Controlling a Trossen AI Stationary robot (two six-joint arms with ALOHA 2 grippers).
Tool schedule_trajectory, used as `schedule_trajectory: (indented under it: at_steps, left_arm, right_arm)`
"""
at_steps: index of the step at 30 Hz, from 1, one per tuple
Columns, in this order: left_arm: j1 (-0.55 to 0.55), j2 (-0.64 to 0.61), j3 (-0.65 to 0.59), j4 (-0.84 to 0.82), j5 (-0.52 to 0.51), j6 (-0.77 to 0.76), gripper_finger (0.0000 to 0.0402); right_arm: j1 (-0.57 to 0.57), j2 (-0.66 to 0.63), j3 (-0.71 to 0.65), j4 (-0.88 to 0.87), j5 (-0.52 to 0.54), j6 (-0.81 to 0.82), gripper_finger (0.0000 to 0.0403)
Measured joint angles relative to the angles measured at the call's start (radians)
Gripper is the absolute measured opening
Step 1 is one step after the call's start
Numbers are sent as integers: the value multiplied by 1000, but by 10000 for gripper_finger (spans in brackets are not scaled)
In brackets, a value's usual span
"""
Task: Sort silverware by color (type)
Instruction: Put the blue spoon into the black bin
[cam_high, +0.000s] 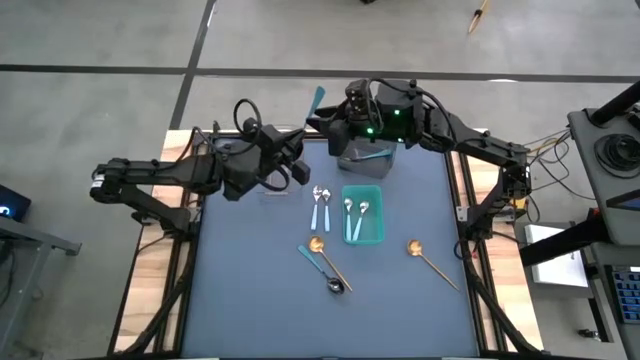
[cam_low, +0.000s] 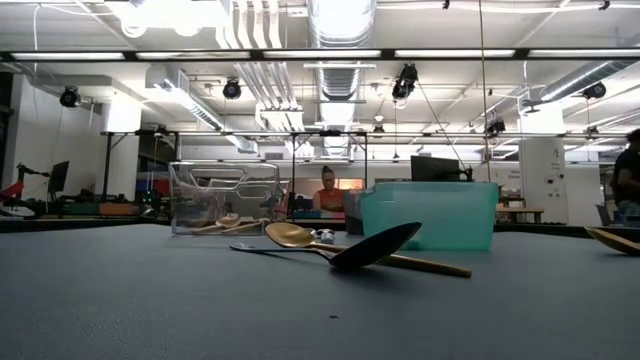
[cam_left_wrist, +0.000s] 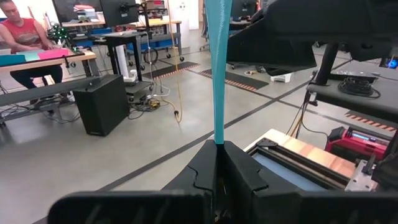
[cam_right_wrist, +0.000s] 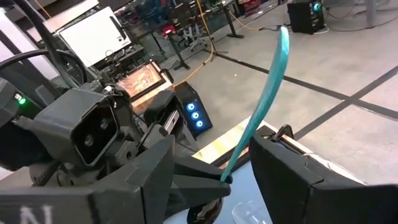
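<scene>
Nearest low camera: dark-bowled teal spoon (cam_low: 375, 247) lying beside a gold spoon (cam_low: 300, 236) on the mat (cam_high: 250, 290).
Left gripper (cam_high: 300, 165): fingers together, clamped on the bowl end of a teal-handled spoon (cam_left_wrist: 218, 68); handle points up, held above the mat's far edge.
Right gripper (cam_high: 335, 128): fingers apart, either side of that same handle, over the grey bin (cam_high: 362, 158).
Grey bin: one teal-handled spoon inside.
Teal bin (cam_high: 362, 214): two light-blue-handled spoons (cam_high: 356, 215) inside.
Mat, left of teal bin: two light-blue-handled spoons (cam_high: 320, 203), side by side.
Mat, right side: lone gold spoon (cam_high: 428, 257).
Clear bin (cam_low: 224, 198): gold spoons inside, low view.
</scene>
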Motion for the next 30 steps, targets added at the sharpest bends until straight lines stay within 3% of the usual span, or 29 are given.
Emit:
schedule_trajectory:
  at_steps: [7, 17, 21, 27, 30]
  left_arm:
    - [-1, 2, 0, 19, 8, 7, 0]
    - [-1, 12, 0, 19, 31, 31, 0]
    - [-1, 14, 0, 20, 32, 31, 0]
    - [-1, 14, 0, 21, 31, 40, 0]
    - [-1, 14, 0, 19, 35, 43, 0]
  right_arm:
    - [-10, 0, 0, 0, 84, -44, 198]
    - [-13, 6, 3, 60, 95, -122, 189]
    - [-13, 6, -2, 59, 95, -121, 149]
    - [-14, 6, -2, 59, 98, -122, 33]
    - [-13, 6, -2, 61, 95, -121, 16]
